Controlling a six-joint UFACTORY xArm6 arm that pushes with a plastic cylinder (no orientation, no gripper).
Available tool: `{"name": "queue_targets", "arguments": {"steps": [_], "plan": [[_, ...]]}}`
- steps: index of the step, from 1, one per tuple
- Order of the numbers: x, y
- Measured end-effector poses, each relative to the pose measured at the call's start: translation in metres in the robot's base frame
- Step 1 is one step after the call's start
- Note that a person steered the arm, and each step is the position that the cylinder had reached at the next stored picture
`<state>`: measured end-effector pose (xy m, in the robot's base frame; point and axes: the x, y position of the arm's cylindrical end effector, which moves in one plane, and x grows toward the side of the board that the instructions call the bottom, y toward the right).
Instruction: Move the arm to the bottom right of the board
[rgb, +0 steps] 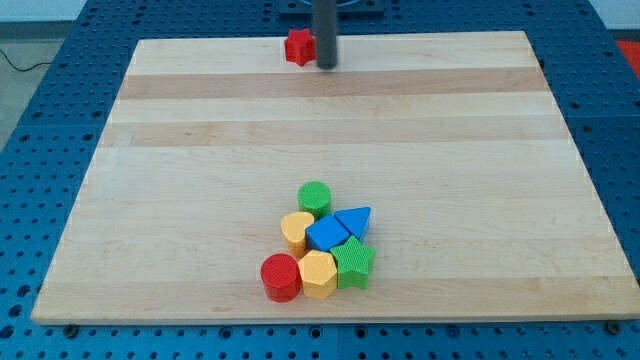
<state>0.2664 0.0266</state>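
Board: my tip at top edge, touching red block.

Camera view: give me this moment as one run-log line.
my tip: view's top, right of red block | block cluster: bottom centre | target: board bottom right, not yet reached
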Motion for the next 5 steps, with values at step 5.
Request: {"name": "queue_targets", "arguments": {"steps": [5], "plan": [[0.292, 0.226]]}}
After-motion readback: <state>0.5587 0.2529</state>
